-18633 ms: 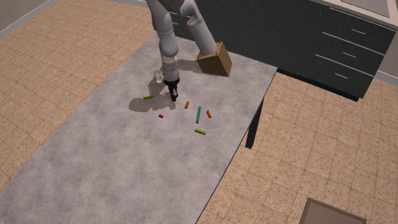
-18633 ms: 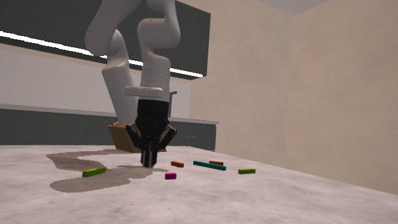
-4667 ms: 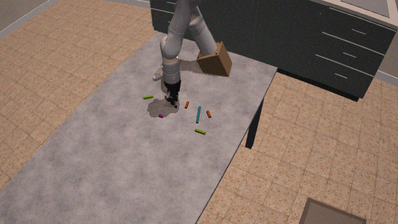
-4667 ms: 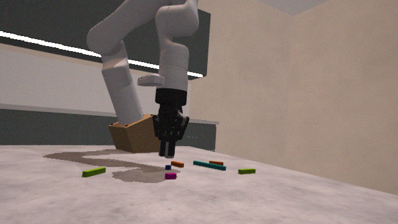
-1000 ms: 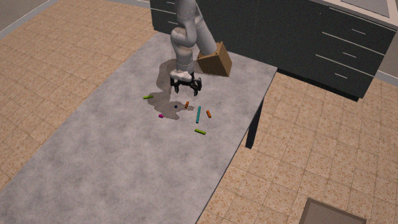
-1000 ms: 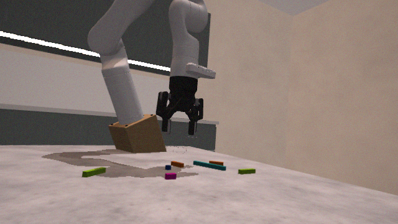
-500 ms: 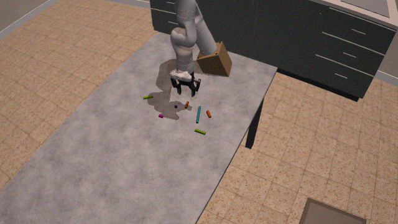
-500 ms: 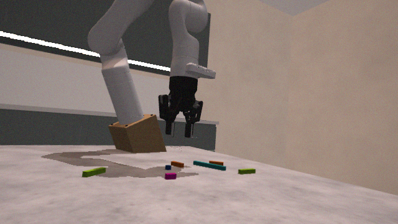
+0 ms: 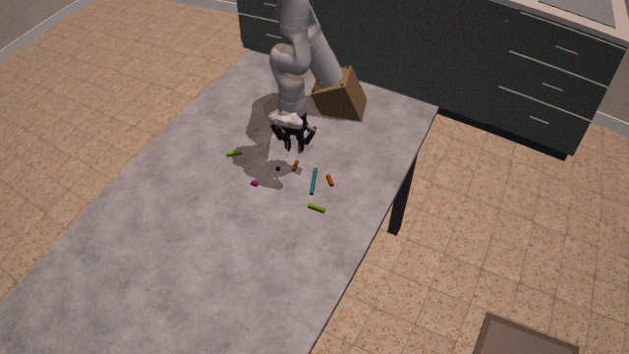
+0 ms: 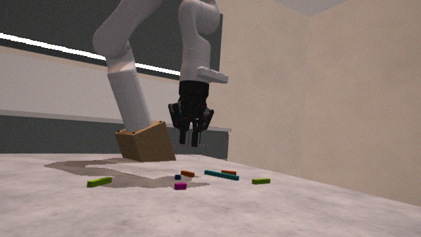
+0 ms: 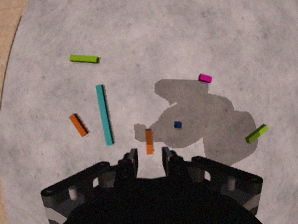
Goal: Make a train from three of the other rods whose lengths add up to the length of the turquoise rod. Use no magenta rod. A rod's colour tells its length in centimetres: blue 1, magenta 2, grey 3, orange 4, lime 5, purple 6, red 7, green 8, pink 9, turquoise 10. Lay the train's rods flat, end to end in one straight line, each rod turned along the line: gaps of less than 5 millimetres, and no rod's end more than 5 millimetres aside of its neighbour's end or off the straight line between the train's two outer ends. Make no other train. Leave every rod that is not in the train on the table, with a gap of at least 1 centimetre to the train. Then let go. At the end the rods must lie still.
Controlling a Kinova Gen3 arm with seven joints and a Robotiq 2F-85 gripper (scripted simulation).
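Observation:
The turquoise rod lies flat on the grey table. One orange rod lies just to its left and a second orange rod just to its right. A small blue rod and a magenta rod lie further left. One lime rod lies in front of the turquoise rod, and another lime rod lies far left. All the rods are apart from each other. My gripper hangs well above the table behind the left orange rod. Its fingers are narrowed with a small gap and hold nothing.
The arm's tan base block stands at the back of the table. The table's right edge is close to the rods. Dark cabinets stand behind.

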